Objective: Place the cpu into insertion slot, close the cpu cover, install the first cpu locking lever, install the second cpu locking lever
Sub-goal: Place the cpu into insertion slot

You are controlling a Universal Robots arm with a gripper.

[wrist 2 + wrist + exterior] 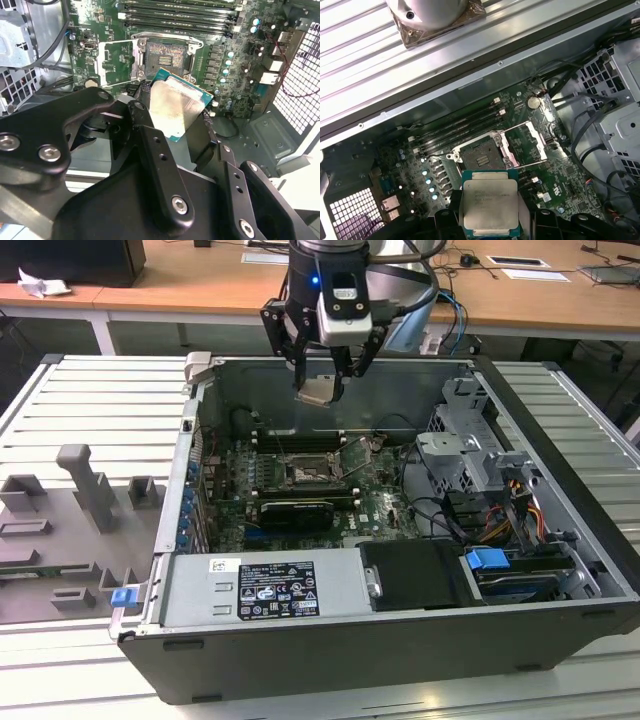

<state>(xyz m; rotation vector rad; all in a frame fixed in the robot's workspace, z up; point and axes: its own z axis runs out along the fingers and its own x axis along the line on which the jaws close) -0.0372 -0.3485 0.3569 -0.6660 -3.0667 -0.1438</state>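
I saw the gripper (320,378) with its fingers pinched tight on the cpu (318,391), holding it by its edges. It hung in the air over the open case (300,670), high above the green board (385,505). The slot (305,472) lay open on the board below. The cover (538,140) stood flipped up beside the slot. The cpu was well apart from the slot.

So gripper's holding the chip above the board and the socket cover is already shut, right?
No. The cover is open, swung aside of the empty socket, as the first wrist view shows. The gripper does hold the chip above the board.
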